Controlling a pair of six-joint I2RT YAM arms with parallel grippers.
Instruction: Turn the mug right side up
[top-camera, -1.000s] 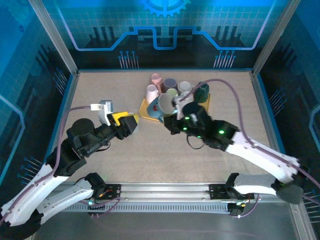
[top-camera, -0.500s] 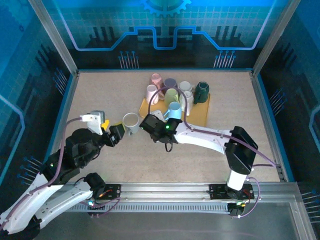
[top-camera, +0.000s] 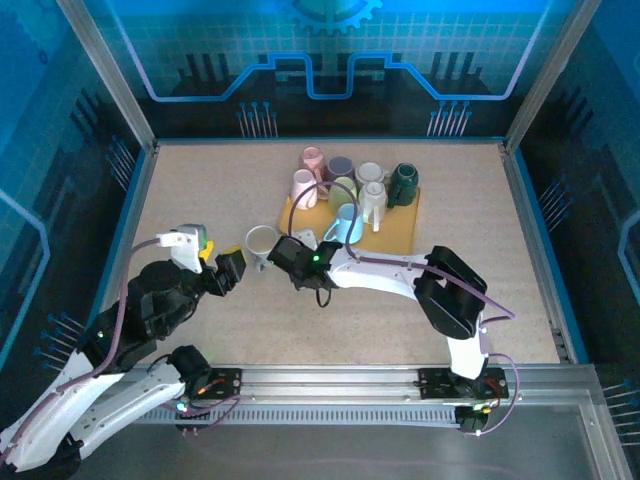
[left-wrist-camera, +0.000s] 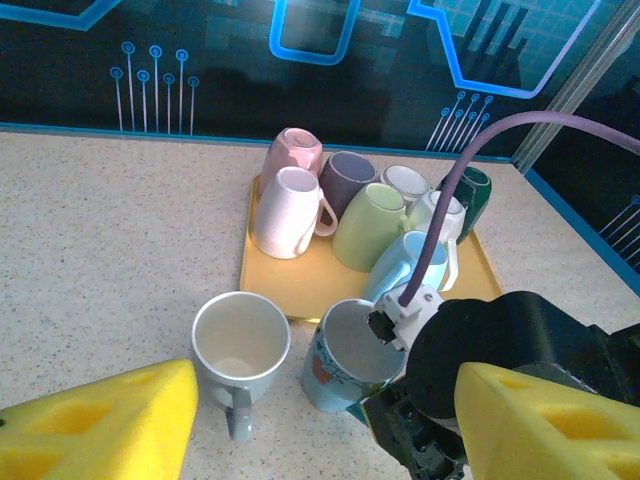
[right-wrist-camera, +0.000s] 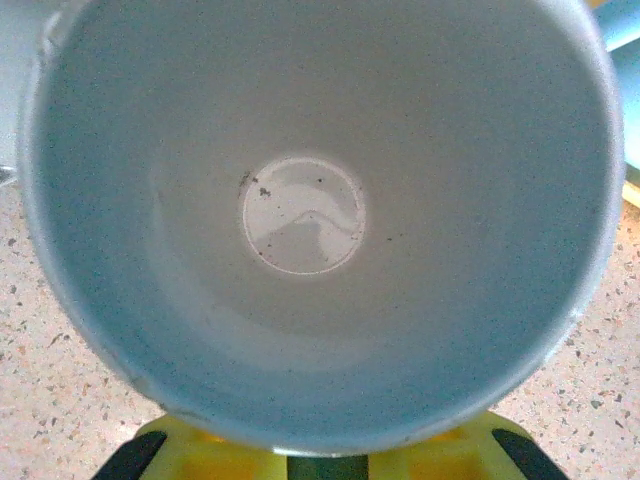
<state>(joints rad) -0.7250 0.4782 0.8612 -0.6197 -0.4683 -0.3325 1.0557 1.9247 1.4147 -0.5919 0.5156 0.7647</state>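
The right gripper (top-camera: 288, 256) has brought the patterned mug (left-wrist-camera: 348, 352) down from over the tray (left-wrist-camera: 300, 285). The mug now sits mouth-up mid-table (left-wrist-camera: 100, 220), just beside the tray's near edge. Jaws clamp it narrowly. The left gripper (top-camera: 232, 266) gapes wide, empty. Judged: only release remains.

Pale blue printed mug (left-wrist-camera: 340, 355), mouth up, near tray (left-wrist-camera: 300, 288) front edge.

No legible text, label, brand or number on anything.

The left arm (top-camera: 150, 300) reaches forward, its yellow-padded left gripper (top-camera: 234, 266) spread apart. The right arm (top-camera: 390, 272) bends leftward, right gripper (top-camera: 285, 252) clamping a pale blue mug (left-wrist-camera: 345, 355).
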